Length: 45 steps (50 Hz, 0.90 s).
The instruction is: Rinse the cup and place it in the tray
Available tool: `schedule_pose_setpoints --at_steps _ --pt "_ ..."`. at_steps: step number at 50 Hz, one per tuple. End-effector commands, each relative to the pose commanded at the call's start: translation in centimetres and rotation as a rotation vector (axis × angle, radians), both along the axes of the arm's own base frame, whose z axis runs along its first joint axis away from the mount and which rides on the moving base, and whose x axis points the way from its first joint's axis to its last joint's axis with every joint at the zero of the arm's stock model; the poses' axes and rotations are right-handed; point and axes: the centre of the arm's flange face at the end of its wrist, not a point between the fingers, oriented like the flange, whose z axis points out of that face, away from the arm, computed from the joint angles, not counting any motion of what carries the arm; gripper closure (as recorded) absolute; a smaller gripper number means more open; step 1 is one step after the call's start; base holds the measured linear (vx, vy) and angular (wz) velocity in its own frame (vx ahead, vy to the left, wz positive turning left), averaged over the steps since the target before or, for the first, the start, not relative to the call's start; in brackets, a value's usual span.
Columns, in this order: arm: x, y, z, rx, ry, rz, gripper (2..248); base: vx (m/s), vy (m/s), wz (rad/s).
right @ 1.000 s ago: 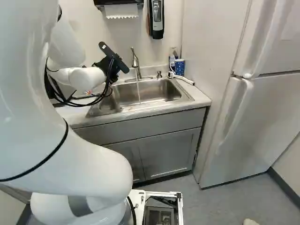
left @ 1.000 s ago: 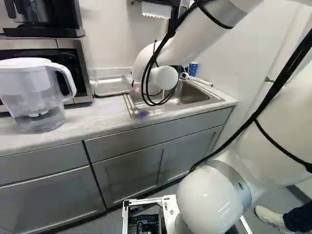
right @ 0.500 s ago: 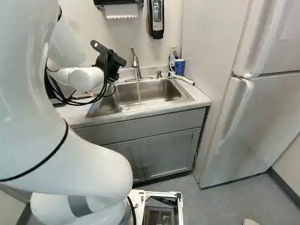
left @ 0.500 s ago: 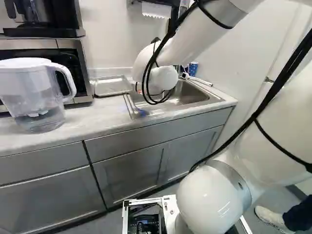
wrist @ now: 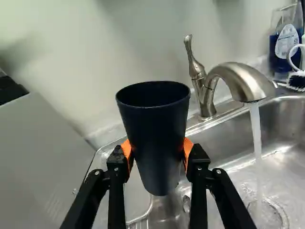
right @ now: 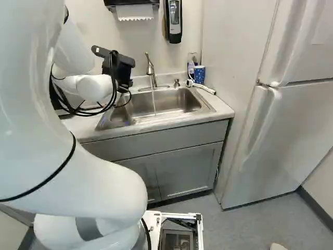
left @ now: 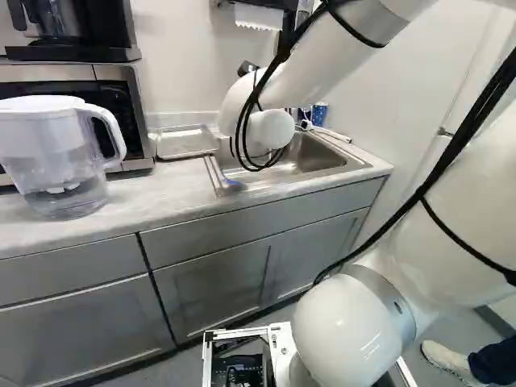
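Hand [right: 124, 67] clamped on dark cup [wrist: 155, 138]. Tap [wrist: 238, 78] running into sink [wrist: 228, 131]. Tray [left: 187, 143] on surface [left: 149, 192], beside sink.

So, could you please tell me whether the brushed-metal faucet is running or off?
Running: a stream of water falls from the faucet into the steel sink.

White arm [left: 339, 52] over the sink [left: 313, 151], metal tray [left: 185, 143] beside it, clear pitcher [left: 52, 165] on the counter [left: 153, 193].
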Motion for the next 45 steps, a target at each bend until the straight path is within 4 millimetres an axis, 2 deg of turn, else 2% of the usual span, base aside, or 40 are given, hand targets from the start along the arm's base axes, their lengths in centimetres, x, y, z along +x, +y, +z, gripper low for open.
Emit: schedule_pose_setpoints --at_steps 32,45 --pt "0.00 0.00 0.00 -0.326 -0.061 0.057 128 0.000 0.000 0.000" --pt "0.00 0.00 0.00 -0.326 -0.061 0.057 128 0.000 0.000 0.000"
